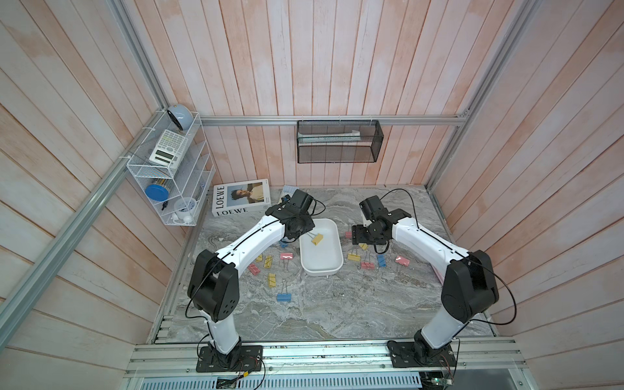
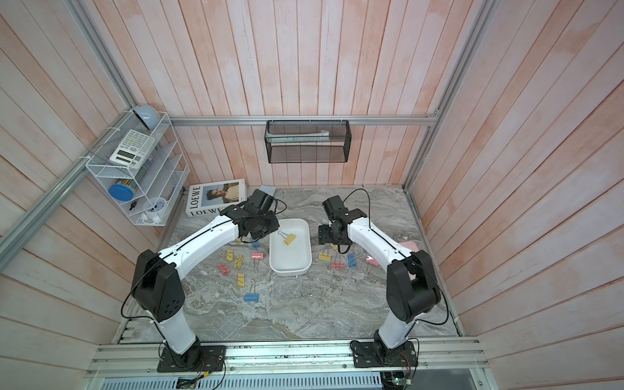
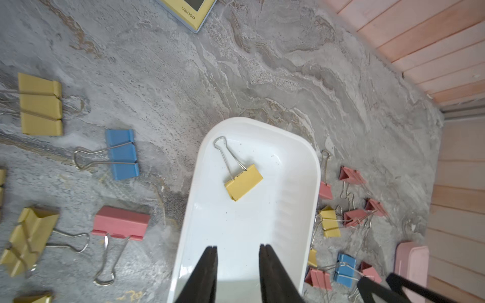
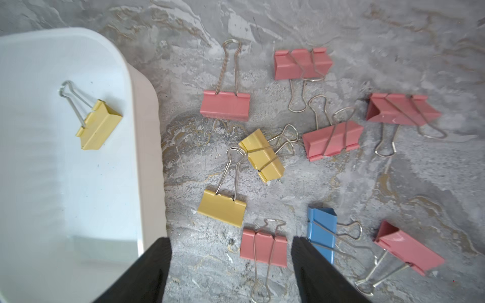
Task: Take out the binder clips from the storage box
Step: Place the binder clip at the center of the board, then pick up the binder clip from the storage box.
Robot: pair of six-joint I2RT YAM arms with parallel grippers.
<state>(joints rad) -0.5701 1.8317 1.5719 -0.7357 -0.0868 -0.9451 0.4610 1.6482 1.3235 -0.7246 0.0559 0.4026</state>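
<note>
– Jaws apart and empty on both arms: right jaws wide, above the tabletop (image 4: 393,39); left jaws narrower, over the box (image 3: 236,225).
– How far along?
– Nearly done, I'd say. One box, and one yellow clip (image 3: 244,182) lies inside it, waiting to come out.
– And outside?
– Seventeen clips (image 4: 221,207) on the tabletop: eight on the left arm's side, nine on the right's. Eighteen altogether: eight pink clips (image 4: 224,105), seven yellow, three blue clips (image 3: 122,154). Arms may hide more.
</note>
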